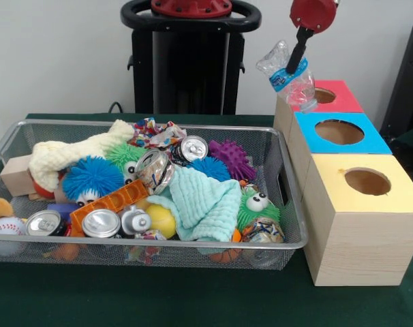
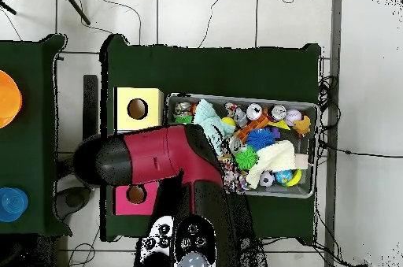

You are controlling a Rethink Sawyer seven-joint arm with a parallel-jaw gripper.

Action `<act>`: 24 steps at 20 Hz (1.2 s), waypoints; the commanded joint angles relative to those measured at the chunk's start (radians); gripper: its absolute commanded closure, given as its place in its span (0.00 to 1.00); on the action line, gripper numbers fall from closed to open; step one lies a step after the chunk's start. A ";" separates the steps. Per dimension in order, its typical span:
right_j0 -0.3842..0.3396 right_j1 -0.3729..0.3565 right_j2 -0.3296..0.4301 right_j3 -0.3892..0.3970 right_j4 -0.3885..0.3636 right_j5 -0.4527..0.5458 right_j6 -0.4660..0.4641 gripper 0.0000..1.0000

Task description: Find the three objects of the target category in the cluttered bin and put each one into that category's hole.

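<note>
My claw grips a crushed bottle just left of the blue box's hole; I should centre it above before releasing.

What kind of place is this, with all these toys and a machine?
Probably a robotics test lab: a red arm at a green-covered table, a mesh bin of mixed clutter, and wooden sorting boxes with holes.
</note>
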 commanded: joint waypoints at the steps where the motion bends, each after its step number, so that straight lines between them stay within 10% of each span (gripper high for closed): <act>1: 0.036 0.053 -0.012 0.008 0.025 0.009 0.332 1.00; 24: 0.213 0.249 -0.106 -0.097 -0.004 -0.103 0.536 1.00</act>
